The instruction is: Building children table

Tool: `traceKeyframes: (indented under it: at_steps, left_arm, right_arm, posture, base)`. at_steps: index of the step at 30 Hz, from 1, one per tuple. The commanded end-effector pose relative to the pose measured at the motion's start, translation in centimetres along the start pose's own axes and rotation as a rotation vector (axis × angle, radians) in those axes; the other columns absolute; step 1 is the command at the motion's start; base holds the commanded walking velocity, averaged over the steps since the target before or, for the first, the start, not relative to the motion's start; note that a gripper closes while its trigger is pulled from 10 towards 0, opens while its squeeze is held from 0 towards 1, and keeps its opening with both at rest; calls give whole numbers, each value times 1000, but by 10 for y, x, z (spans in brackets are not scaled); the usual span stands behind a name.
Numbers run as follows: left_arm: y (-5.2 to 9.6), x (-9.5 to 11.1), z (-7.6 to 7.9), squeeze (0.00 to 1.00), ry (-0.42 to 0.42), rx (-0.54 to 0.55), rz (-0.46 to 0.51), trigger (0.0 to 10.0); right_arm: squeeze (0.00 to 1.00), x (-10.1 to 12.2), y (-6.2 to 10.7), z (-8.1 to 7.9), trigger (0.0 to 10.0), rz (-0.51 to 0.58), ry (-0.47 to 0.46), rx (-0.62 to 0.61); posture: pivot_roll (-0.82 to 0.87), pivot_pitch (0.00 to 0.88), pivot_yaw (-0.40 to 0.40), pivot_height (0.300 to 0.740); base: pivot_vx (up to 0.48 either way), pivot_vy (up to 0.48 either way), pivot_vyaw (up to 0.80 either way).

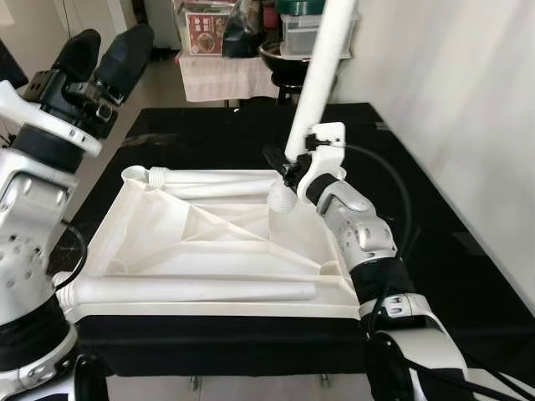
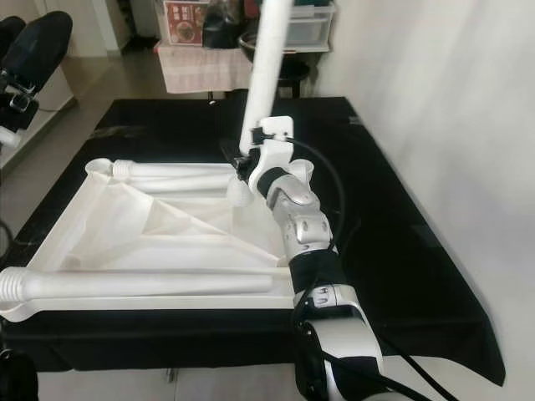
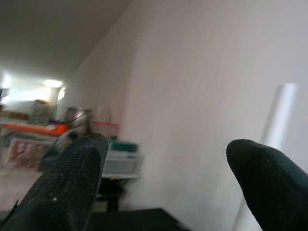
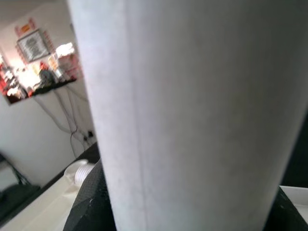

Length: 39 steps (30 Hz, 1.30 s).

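Misalignment threatens: right gripper [image 1: 294,167], clamped on the tilted table leg [image 1: 322,71], may cross-thread it into the tabletop [image 1: 213,238] corner while left gripper [image 1: 104,58] gapes empty.

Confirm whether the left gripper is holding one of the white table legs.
No: the left gripper is raised with its fingers apart and bare, while the right gripper clamps the upright white leg.

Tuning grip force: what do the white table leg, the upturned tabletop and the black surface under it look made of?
Table leg, held upright in the right end effector: looks like matte white moulded plastic, with an even, dull sheen. Tabletop: likely the same plastic; moulded ribs show on its underside. Black surface: matte and draped over the edge, so cloth or a similar soft cover; cannot tell which.
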<state>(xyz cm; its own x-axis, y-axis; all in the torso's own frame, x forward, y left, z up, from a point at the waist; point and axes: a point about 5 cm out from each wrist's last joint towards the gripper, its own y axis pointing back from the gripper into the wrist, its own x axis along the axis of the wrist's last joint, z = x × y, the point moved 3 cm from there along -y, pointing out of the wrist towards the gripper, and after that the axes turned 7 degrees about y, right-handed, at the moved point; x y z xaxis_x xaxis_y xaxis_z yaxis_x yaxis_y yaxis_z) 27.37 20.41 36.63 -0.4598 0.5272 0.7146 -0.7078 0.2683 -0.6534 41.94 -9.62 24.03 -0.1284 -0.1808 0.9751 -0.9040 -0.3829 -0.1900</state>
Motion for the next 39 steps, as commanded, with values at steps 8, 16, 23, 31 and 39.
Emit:
traceKeyframes:
  at_steps: [8, 16, 23, 31, 39]
  left_arm:
    - [103, -148, -31, 0, -136, 361, -584, 10000]
    - [120, -166, -31, 0, -250, 416, -687, 10000]
    - [124, -169, -22, 0, -308, 377, -650, 10000]
    - [126, -170, -13, 0, -300, 327, -643, 10000]
    - [136, -186, 7, 0, -230, 235, -716, 10000]
  right_arm:
    - [0, 11, 37, -27, 10000, 91, 72, 296]
    - [0, -15, 49, -35, 10000, 14, 109, 292]
    - [0, -38, 70, -54, 10000, -30, 86, 345]
    - [0, -32, 80, -66, 10000, -14, -6, 458]
    - [0, -28, 80, -58, 10000, -14, 57, 497]
  posture:
    - [-154, 23, -21, 740]
    - [-152, 24, -22, 740]
    - [-158, 8, -12, 740]
    - [-159, 0, -5, 740]
    - [-160, 0, 0, 740]
  base:
    - [0, 0, 0]
    - [0, 0, 0]
    - [0, 0, 0]
    - [0, -360, 0]
    - [0, -480, 0]
